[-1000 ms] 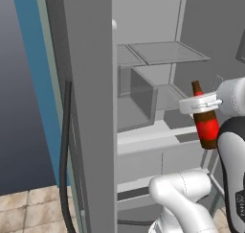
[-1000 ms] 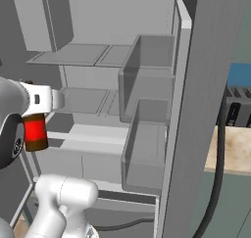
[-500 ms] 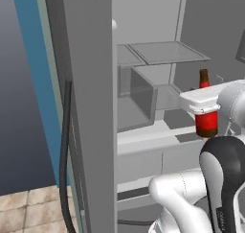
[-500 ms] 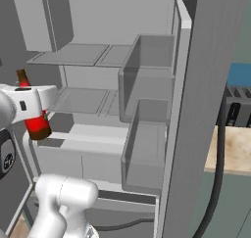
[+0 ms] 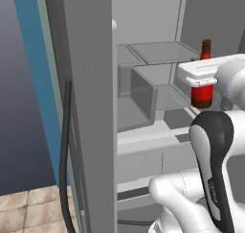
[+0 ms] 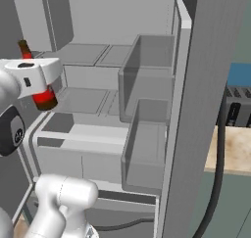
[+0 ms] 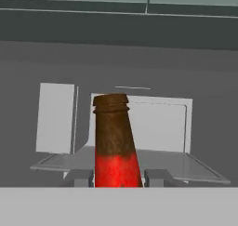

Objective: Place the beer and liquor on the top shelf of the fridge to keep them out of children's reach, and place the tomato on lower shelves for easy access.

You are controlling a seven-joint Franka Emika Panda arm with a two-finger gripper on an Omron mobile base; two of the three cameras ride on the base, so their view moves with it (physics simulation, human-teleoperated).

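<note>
My gripper (image 5: 200,79) is shut on the beer (image 5: 202,96), a slim brown bottle with a red label, held upright in front of the open fridge (image 5: 86,107). Its neck reaches about the height of the top shelf (image 5: 162,52). From the right base view the beer (image 6: 45,100) hangs in the gripper (image 6: 41,80) at the left of the interior, beside the top shelf (image 6: 83,53) and above the lower shelves (image 6: 83,101). In the hand view the beer neck (image 7: 114,141) rises between the fingertips (image 7: 80,177). The liquor and the tomato are out of view.
A clear bin (image 5: 143,90) sits under the top shelf. Boxy door bins (image 6: 147,85) line the open door on the right. The door's dark handle (image 5: 64,155) hangs at left. A wooden counter edge (image 6: 233,154) lies beyond the door.
The arm has lifted the beer upward and carried it closer to the fridge interior; the bottle now sits higher, near the top shelf level. The grip stays shut.
</note>
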